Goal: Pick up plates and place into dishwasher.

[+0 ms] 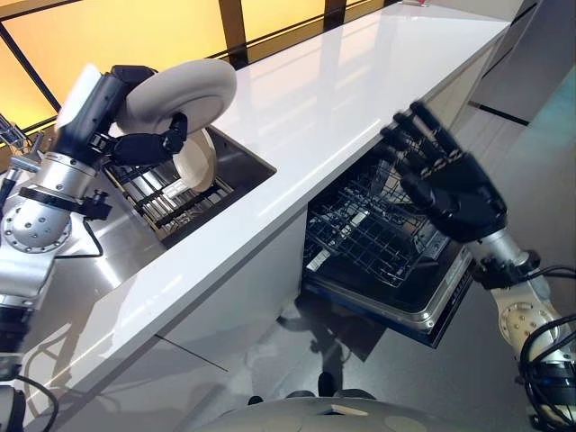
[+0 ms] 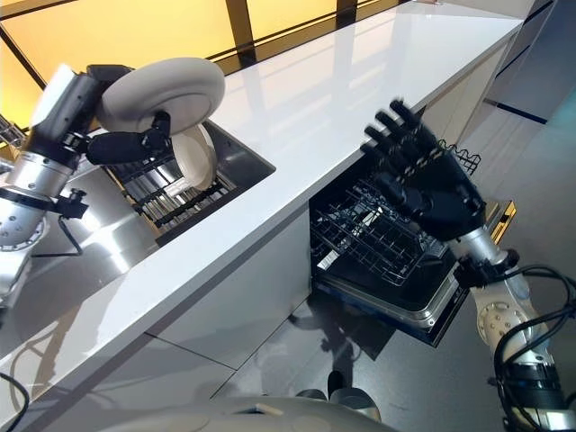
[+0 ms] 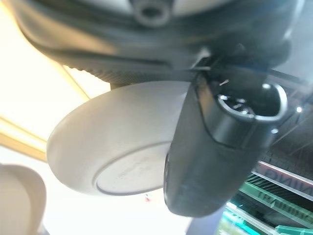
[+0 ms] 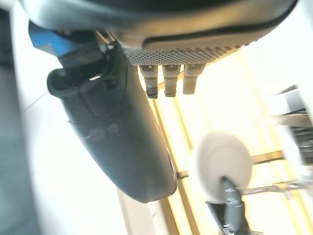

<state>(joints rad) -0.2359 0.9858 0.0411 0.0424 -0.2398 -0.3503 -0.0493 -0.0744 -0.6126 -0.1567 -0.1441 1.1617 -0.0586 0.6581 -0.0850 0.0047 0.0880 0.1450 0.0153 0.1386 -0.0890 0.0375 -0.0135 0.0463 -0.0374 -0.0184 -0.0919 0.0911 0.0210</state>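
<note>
My left hand (image 1: 144,144) is shut on a white plate (image 1: 180,94), held lifted above the sink with its underside facing down and toward me; the thumb (image 3: 215,152) presses the plate (image 3: 117,156) from below. A second white plate (image 1: 196,160) stands upright in the dark rack inside the sink (image 1: 238,175). My right hand (image 1: 445,180) hovers open, fingers spread, above the pulled-out lower rack (image 1: 378,234) of the dishwasher, holding nothing. The right wrist view shows the lifted plate (image 4: 225,164) in the distance past its own thumb (image 4: 112,132).
A long white counter (image 1: 342,90) runs between the sink and the dishwasher, whose door (image 1: 432,306) hangs open over the grey floor. The dishwasher rack holds only wire tines. Amber windows line the far side.
</note>
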